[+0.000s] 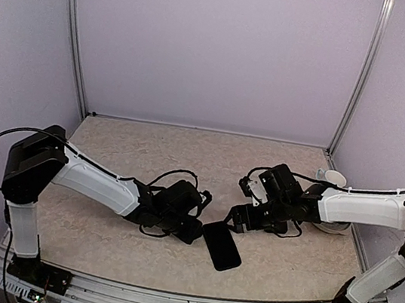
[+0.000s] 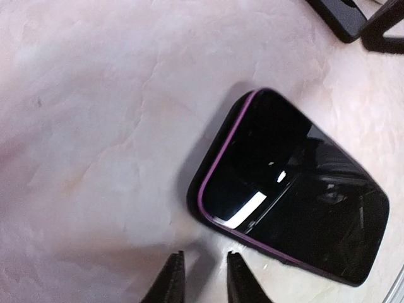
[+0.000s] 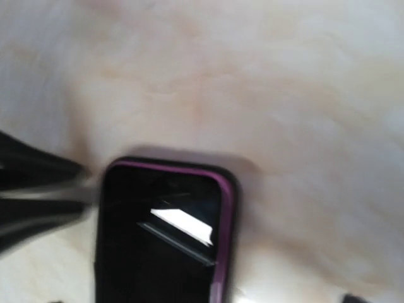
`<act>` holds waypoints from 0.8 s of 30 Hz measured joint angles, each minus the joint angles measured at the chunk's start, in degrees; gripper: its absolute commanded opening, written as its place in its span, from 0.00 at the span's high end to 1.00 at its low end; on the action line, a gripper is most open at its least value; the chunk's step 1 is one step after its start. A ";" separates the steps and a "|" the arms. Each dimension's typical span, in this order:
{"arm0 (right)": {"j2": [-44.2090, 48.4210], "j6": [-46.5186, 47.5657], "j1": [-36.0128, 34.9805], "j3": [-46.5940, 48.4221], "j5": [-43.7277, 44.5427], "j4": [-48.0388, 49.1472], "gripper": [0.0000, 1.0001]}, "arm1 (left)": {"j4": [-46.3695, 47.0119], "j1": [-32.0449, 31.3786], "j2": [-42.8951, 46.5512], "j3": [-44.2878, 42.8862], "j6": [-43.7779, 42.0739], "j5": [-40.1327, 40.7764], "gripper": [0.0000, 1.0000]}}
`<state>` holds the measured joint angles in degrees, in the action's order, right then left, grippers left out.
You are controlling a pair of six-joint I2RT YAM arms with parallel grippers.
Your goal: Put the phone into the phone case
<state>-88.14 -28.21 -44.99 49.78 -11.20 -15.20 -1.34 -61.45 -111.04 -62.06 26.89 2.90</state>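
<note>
Phone and phone case on the marbled worktop. The phone lies flat and screen-up near the front middle of the worktop, set diagonally in the overhead view. Its glass is black, unlit, and reflects a bright patch. The case is dark with rounded corners, and the phone's thin purple frame shows above it. That frame shows along only some edges, so the phone appears not fully pressed into the case. The far side of the case is too dark to judge.
</note>
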 measured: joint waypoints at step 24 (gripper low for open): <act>-13.05 -6.67 -16.13 11.63 12.07 -18.38 0.01 | -0.04 6.01 12.52 5.79 3.54 -0.98 0.36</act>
<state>-101.19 -34.87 -61.12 61.41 0.86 -33.58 -1.39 -55.44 -98.52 -56.27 30.44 1.91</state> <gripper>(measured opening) 0.992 0.633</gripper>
